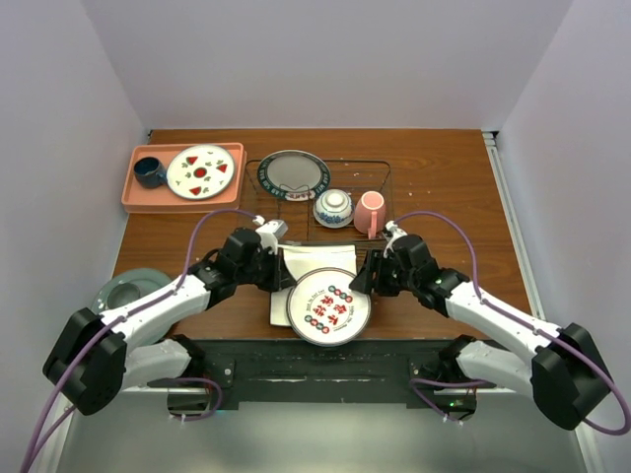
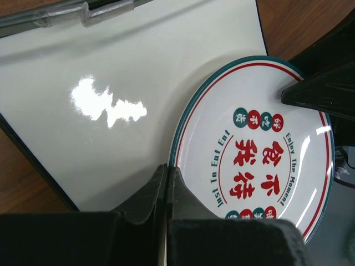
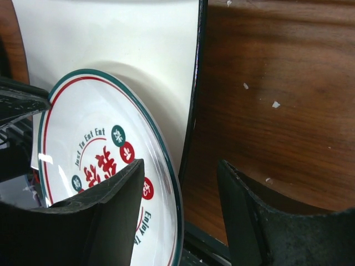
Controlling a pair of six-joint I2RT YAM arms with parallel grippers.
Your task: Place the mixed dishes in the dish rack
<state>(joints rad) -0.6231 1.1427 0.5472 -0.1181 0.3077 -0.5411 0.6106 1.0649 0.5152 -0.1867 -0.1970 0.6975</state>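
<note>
Teal-rimmed plate [image 1: 329,305], left rim tight within left tool [image 2: 167,177]; right tool [image 3: 180,166] apart, astride right rim

A brown wooden table [image 1: 454,197] is carrying everything. At its far left corner a salmon-pink tray [image 1: 148,200] is lying flat. Just right of it, along the far middle, the dark wire dish rack [image 1: 350,164] is standing. Near the middle, a white square plate [image 1: 306,261] is lying on the wood, with a round plate with red and green characters [image 1: 329,305] overlapping its near part. A pale green round plate [image 1: 128,288] is sitting at the near left corner. A few white specks [image 3: 275,103] are dotting the bare wood.
</note>
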